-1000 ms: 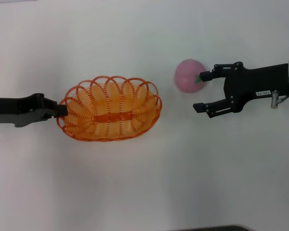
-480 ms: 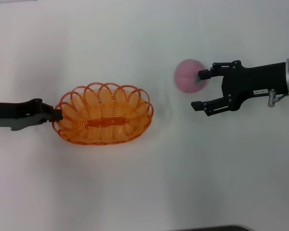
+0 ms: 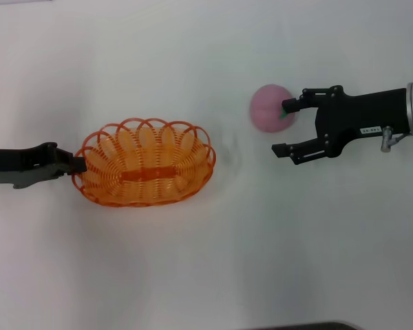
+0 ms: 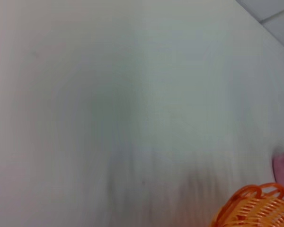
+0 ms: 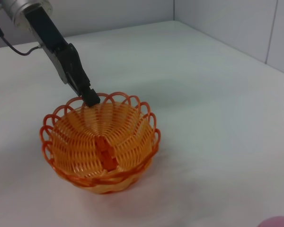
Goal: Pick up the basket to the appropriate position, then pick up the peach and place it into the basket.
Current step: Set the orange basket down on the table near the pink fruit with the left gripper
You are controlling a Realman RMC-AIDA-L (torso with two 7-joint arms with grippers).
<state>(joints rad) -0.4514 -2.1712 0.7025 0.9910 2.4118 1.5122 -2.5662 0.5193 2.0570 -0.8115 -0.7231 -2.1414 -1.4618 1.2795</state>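
Your basket (image 3: pixel 144 163) slid further left, left gripper (image 3: pixel 78 163) clamped on its rim. Right gripper (image 3: pixel 286 127), fingers spread, now has one finger beside the peach (image 3: pixel 270 108), so grab's next, I'd guess.

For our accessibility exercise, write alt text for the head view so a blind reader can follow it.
On a white table, the left gripper is shut on the rim of an empty orange basket, at its end nearer the robot's left. Toward the robot's right, apart from the basket, the open right gripper has one finger beside a pink peach.
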